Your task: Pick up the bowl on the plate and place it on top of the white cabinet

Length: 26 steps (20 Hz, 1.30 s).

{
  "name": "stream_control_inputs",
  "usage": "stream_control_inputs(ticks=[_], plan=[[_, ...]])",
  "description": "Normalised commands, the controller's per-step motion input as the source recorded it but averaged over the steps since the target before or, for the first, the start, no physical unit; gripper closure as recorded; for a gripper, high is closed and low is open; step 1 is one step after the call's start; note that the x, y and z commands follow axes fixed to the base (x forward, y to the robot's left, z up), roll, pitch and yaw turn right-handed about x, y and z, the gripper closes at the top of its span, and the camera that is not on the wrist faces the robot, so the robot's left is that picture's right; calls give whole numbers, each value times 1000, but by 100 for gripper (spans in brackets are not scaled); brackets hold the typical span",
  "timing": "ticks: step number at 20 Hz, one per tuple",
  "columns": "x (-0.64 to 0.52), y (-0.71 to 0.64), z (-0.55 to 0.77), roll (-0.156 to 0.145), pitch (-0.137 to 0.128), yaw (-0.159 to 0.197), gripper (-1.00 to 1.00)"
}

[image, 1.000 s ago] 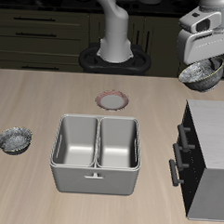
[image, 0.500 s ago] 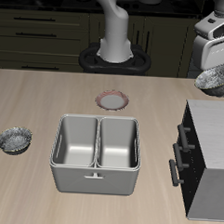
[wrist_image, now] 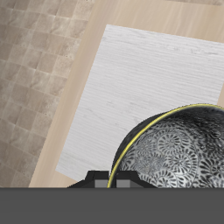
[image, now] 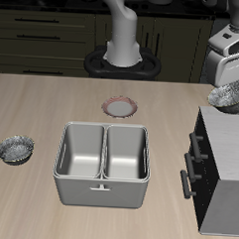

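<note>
My gripper (image: 233, 82) is shut on the rim of the speckled grey bowl (image: 231, 96) and holds it in the air above the back edge of the white cabinet (image: 221, 147). In the wrist view the bowl (wrist_image: 179, 157) hangs close under the camera, over the cabinet's pale top (wrist_image: 131, 96). The plate (image: 120, 107) with the reddish-pink rim lies bare on the table in front of the robot's base. A second speckled bowl (image: 16, 148) sits on the table on the far side from the cabinet.
A grey two-compartment metal tub (image: 100, 163) stands mid-table between the second bowl and the cabinet. The cabinet's dark front has black bar handles (image: 192, 163) facing the tub.
My gripper has carried the bowl sideways away from the plate and lower, so it now hangs over the cabinet's back edge.
</note>
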Motion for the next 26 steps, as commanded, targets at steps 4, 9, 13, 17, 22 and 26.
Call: stream_control_inputs(ticks=[4, 9, 13, 17, 22, 26], plan=[[96, -15, -134, -1, 17, 19, 100], [93, 28, -256, 9, 28, 38, 100], [17, -31, -112, -11, -29, 58, 100], [-3, -70, -74, -4, 15, 2, -100], [-5, -110, -3, -20, -2, 3, -100], [-42, -165, 42, -17, -7, -6, -100]])
